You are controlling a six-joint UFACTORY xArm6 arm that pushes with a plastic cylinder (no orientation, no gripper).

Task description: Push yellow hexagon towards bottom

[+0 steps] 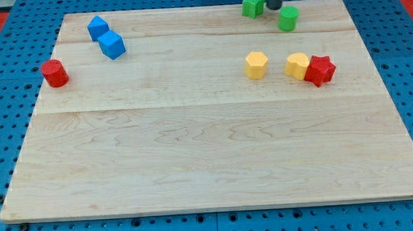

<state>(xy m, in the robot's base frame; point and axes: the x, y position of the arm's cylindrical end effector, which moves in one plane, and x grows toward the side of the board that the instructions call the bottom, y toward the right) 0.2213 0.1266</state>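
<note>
The yellow hexagon (256, 65) lies on the wooden board (195, 165), right of centre in the upper half. My tip (275, 8) is at the board's top edge, above and slightly right of the hexagon and well apart from it. The tip stands between a green star-like block (253, 5) on its left and a green rounded block (288, 18) to its lower right, close to both.
A second yellow block (297, 66) lies right of the hexagon and touches a red star-like block (319, 71). Two blue blocks (98, 27) (111, 45) sit at the upper left. A red cylinder (54, 72) is near the left edge.
</note>
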